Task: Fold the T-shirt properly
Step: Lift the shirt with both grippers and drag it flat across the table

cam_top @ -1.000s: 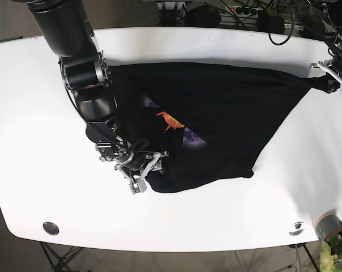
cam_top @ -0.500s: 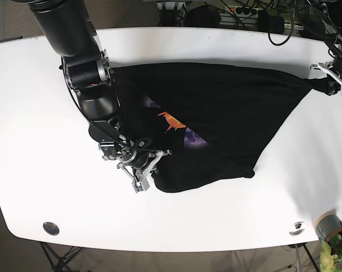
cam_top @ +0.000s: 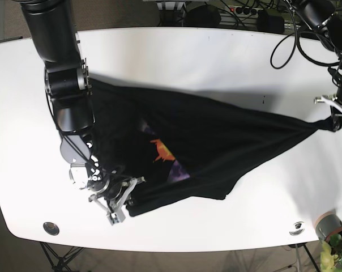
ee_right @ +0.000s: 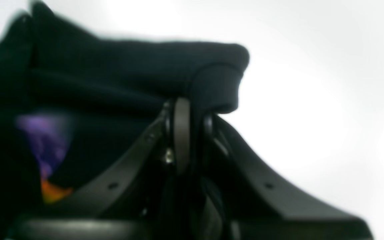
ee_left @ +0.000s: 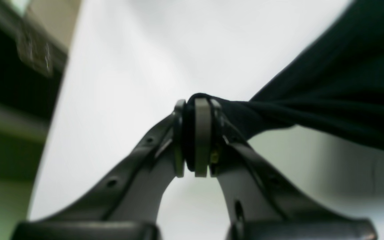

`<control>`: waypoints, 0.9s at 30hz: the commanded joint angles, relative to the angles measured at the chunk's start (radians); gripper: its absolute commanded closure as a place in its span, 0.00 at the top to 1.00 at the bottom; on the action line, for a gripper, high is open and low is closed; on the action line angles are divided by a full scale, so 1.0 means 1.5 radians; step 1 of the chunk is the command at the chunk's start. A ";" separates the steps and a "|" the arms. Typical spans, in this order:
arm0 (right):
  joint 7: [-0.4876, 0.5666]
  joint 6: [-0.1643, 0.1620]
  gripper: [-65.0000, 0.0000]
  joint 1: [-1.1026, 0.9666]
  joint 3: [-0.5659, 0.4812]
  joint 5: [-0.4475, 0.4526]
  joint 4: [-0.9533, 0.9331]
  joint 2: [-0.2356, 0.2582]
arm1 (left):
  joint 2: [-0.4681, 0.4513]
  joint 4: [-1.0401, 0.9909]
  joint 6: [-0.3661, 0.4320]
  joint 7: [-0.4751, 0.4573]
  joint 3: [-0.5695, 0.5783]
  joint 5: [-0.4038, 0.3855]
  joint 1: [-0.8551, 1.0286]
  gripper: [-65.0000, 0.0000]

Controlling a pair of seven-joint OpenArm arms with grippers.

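T-shirt (cam_top: 216,136), black, is shown stretched in a long sheet across the white table (cam_top: 176,51), running from the near left to the far right edge. Its printed motif, orange and purple (cam_top: 165,156), is exposed in a gap between folds left of centre. At the right, the cloth is drawn to a narrow, taut point. At the near left, it is gathered into a thicker, rolled edge.

Right arm (cam_top: 66,85), a large dark column, is seen descending along the left side of the table. The right gripper (cam_top: 119,198) is clenched on the near-left bunch of fabric; in the right wrist view (ee_right: 192,133) the cloth is seen folded over and pinched between the jaws.

Left gripper (cam_top: 336,113), at the far right edge, is closed on the shirt's drawn-out tip; in the left wrist view (ee_left: 197,136) dark fabric is wedged between the pressed fingers (ee_left: 202,133).

Cables (cam_top: 290,39) are seen at the far right corner.
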 commanded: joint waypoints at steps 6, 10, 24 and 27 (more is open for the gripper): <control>-0.064 0.005 0.03 0.110 0.077 0.002 0.091 0.046 | -0.058 0.012 0.005 -0.018 0.075 -0.009 -0.107 0.00; -0.099 0.006 0.03 0.171 0.087 0.006 0.098 0.072 | -0.080 0.007 0.005 -0.018 0.119 -0.004 -0.177 0.00; -0.228 0.019 0.03 0.334 0.088 0.007 0.224 0.117 | -0.084 0.006 0.005 0.008 0.176 0.101 -0.425 0.00; -0.276 0.020 0.03 0.328 0.115 0.007 0.292 0.117 | -0.083 0.006 0.005 0.025 0.176 0.100 -0.442 0.00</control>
